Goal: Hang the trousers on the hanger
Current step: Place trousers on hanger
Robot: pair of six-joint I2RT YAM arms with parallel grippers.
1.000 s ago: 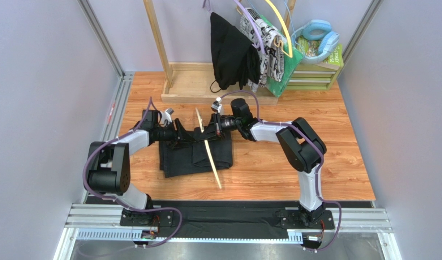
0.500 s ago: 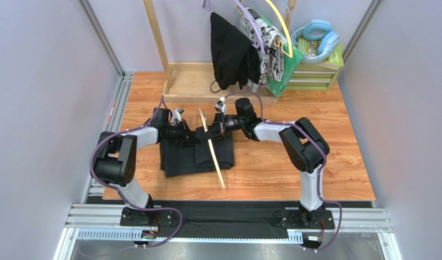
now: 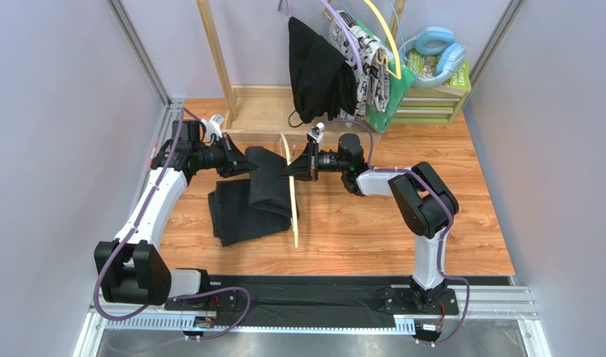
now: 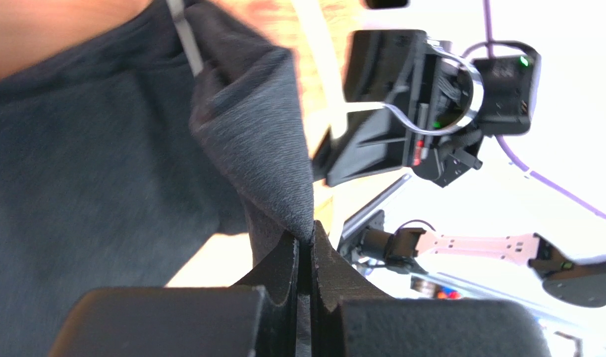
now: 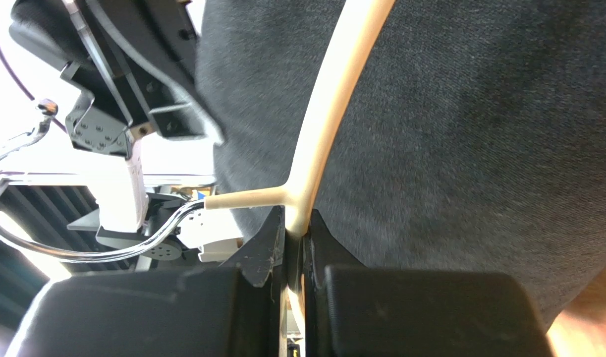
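Dark charcoal trousers sit toward the table's left edge. The left gripper is pinching a fold tight, and the right gripper is clamped on the cream hanger.

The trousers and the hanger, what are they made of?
The trousers look like soft woven cloth, dark charcoal and matte. You can see a fine grainy weave, and the cloth folds and drapes. It may be cotton or denim, but that is hard to tell. The hanger looks like plastic: smooth, pale cream, slightly shiny, moulded into thin rounded bars.
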